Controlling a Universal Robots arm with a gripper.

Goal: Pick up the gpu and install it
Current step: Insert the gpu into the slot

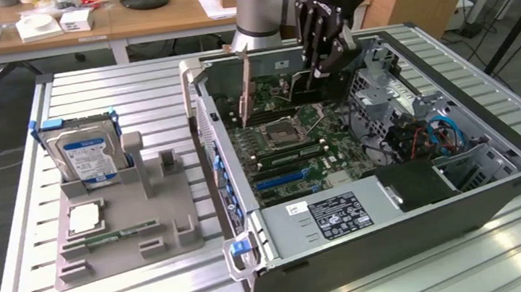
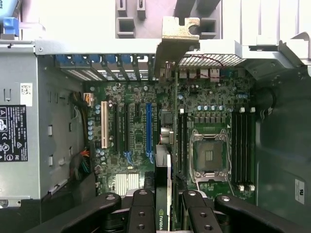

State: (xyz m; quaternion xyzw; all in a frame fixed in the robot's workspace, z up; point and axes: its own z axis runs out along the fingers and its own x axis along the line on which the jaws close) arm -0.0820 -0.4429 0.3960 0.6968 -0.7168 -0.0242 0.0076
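A big open dark grey computer case [image 1: 426, 237] lies on its side on a silver table made of metal slats [image 1: 110, 96]. The black robot gripper [image 1: 326, 63] hangs down into the case at about 12 o'clock in the exterior view. Its jaws are squeezed narrow on a thin flat black gpu card [image 1: 265, 91] with a pale metal bracket at one end. The gpu card stands on its edge over the green main board [image 1: 309, 148]. From the gripper, the bracket end points toward 9 o'clock, close to the case wall with the small blue clips [image 1: 220, 172].

In the wrist view, the gripper [image 2: 167, 211] has a black finger [image 2: 142, 213] on each side of the gpu card [image 2: 164, 174], touching it. The card shows its thin top edge. It sits between the long blue slot [image 2: 148, 126] and the square silver chip socket [image 2: 210, 155]. The bracket reaches the case wall. I cannot tell if the card's bottom edge is in a slot.

At 9 o'clock from the case, just beside it, a grey plastic holder [image 1: 167, 221] rests on the table. A silver hard drive with a blue label [image 1: 87, 153] stands upright at the holder's 12 o'clock end. A small square silver chip [image 1: 84, 219] and a narrow green memory stick [image 1: 115, 237] lie toward its 6 o'clock end. Blue cables [image 1: 443, 130] curl inside the case at 3 o'clock.
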